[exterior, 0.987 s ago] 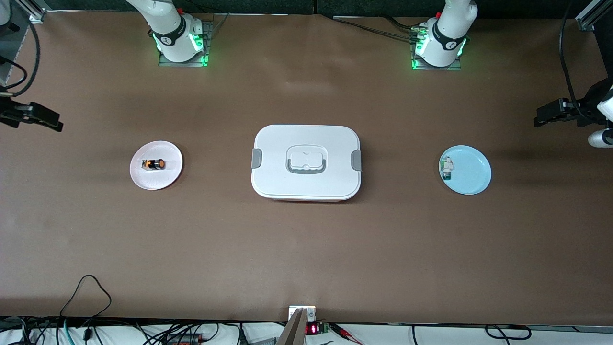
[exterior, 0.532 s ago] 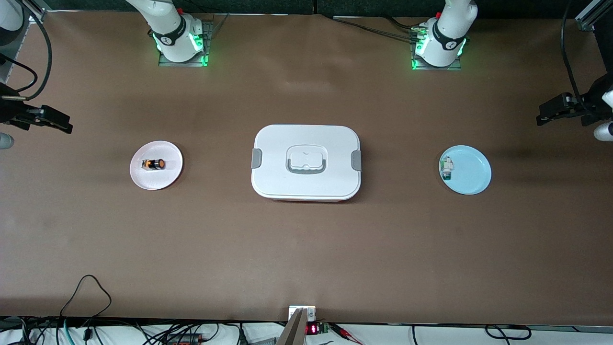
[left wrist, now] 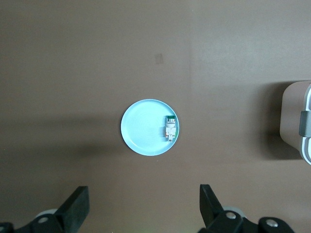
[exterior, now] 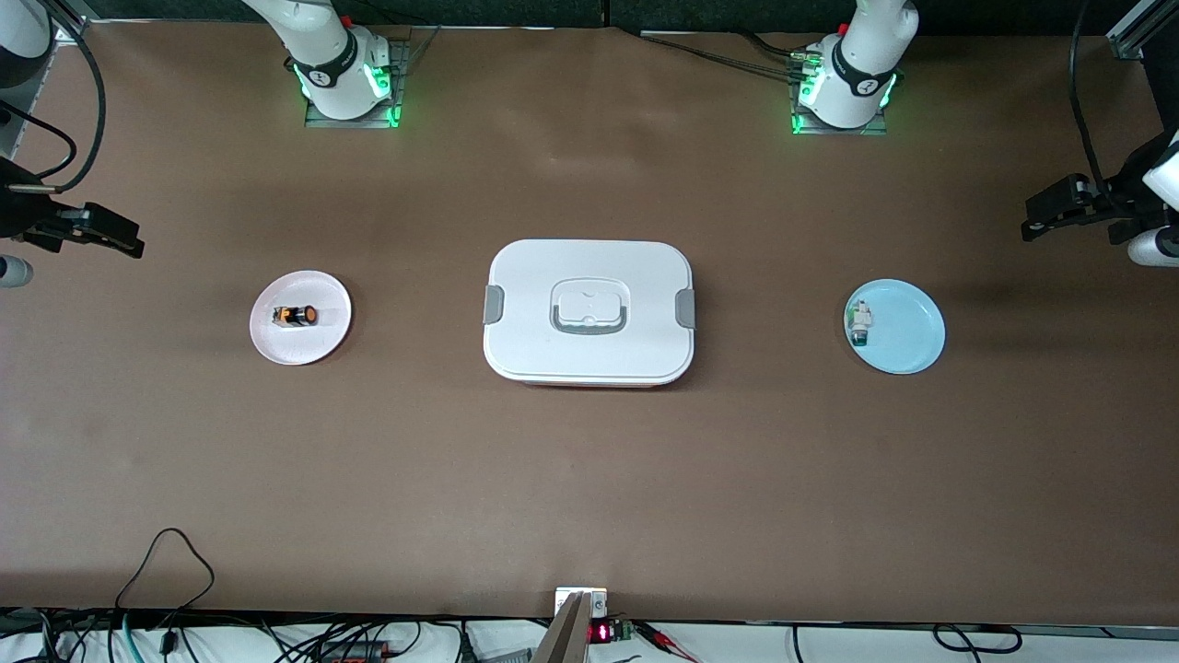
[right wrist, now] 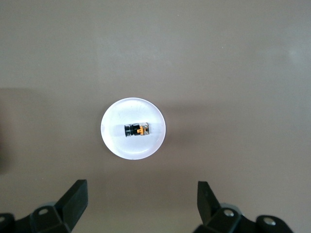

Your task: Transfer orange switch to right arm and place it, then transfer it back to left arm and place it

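The box (lid on) sits between white plate and blue plate.

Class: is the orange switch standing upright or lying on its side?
On its side: the orange switch lies lengthwise on the white plate.

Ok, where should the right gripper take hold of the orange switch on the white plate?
Grip the orange switch across its short barrel, coming straight down. It lies on its side on the white plate, so the fingers can close on its long sides.
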Motion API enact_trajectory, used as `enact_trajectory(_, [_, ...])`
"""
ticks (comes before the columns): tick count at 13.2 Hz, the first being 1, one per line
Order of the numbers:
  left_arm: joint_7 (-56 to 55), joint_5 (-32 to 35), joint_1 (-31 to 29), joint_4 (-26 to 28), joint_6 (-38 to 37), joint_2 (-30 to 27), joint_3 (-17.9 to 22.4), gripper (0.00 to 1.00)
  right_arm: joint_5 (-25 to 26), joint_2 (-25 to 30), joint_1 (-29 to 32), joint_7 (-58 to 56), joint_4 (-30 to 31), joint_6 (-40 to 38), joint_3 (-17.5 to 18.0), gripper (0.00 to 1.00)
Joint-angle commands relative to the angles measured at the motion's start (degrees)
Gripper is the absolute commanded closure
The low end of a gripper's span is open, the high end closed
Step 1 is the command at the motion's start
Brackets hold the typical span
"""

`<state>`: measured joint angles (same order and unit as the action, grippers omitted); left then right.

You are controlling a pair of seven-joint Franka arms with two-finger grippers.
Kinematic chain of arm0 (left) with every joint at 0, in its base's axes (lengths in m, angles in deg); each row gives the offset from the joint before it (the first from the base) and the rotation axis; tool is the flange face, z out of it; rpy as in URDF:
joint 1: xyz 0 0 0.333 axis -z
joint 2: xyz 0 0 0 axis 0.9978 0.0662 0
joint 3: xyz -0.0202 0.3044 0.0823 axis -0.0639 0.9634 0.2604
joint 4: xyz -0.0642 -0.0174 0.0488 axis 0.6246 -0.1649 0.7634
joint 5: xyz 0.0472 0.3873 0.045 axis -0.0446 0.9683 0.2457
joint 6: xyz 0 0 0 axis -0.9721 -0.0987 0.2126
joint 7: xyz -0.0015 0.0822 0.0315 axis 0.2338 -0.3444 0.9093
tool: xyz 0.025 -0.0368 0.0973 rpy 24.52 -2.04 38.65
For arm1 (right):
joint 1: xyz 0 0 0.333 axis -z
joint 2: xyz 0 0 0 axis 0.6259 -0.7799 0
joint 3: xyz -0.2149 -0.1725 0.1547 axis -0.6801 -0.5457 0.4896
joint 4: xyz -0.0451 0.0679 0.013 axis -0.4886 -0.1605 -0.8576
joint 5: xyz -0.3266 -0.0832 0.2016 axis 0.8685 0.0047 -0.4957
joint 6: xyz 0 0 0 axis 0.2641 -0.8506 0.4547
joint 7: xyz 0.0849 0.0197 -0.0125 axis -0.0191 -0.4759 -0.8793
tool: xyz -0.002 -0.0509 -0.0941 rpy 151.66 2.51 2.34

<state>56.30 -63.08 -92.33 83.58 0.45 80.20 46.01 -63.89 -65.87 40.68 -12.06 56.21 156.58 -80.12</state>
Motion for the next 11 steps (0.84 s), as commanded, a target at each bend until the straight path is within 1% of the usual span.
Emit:
enact_trajectory(1, [1.1,0.1,-0.3,0.5,-0.1,-1.2,-0.4,0.00,-0.1,-0.1,0.5,1.3,-0.6,0.2,1.3,0.00])
enact_trajectory(3, [1.3,0.1,-0.4,0.5,-0.4,-1.2,-0.3,0.00,-0.7,0.3,-4.1,0.9,-0.5,0.2,-3.8,0.00])
enact_trajectory(9, [1.5,0.1,0.0,-0.2,-0.4,-1.2,-0.7,0.00,-0.8,1.0,-4.0,1.3,-0.6,-0.8,-4.0,0.00])
enact_trajectory(11, [1.4,0.1,0.0,-0.2,-0.1,-1.2,-0.7,0.00,-0.8,1.7,-4.3,1.3,-0.6,-4.7,-3.9,0.00])
